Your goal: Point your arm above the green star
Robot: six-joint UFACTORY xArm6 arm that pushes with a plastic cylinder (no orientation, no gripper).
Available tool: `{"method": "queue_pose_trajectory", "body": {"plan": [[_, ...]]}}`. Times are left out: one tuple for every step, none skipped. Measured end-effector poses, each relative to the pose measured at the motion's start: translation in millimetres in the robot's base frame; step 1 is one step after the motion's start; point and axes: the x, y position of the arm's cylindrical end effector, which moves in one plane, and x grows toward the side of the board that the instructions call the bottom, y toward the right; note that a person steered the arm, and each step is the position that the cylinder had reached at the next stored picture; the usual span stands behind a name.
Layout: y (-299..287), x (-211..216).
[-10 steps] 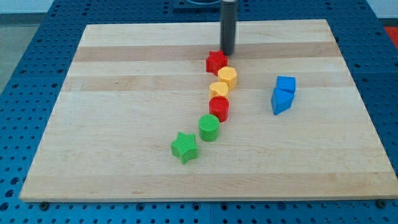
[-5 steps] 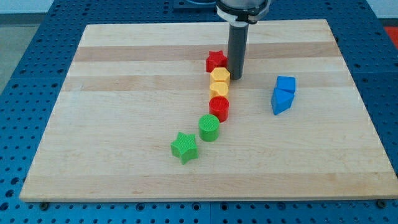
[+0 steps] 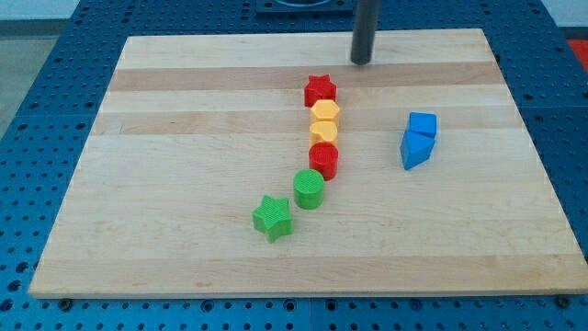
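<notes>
The green star [image 3: 273, 217] lies low on the wooden board [image 3: 184, 138], left of centre. Up and to its right runs a line of blocks: a green cylinder [image 3: 309, 188], a red cylinder [image 3: 323, 159], two yellow blocks [image 3: 324, 121] and a red star [image 3: 320, 90]. My tip [image 3: 361, 62] is near the board's top edge, up and to the right of the red star and far from the green star. It touches no block.
Two blue blocks [image 3: 419, 139] sit together at the view's right, one behind the other. The board rests on a blue perforated table [image 3: 37, 83].
My tip went down beside the yellow blocks, nudging the upper one left into line, then pulled back to the view's top and slightly right.
</notes>
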Motion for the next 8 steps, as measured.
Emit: {"method": "queue_pose_trajectory", "body": {"plan": [[-78,-40],[-160,-46],[-218,-2],[-271,113],[-271,113],[-271,167],[-271,181],[-233,211]]}}
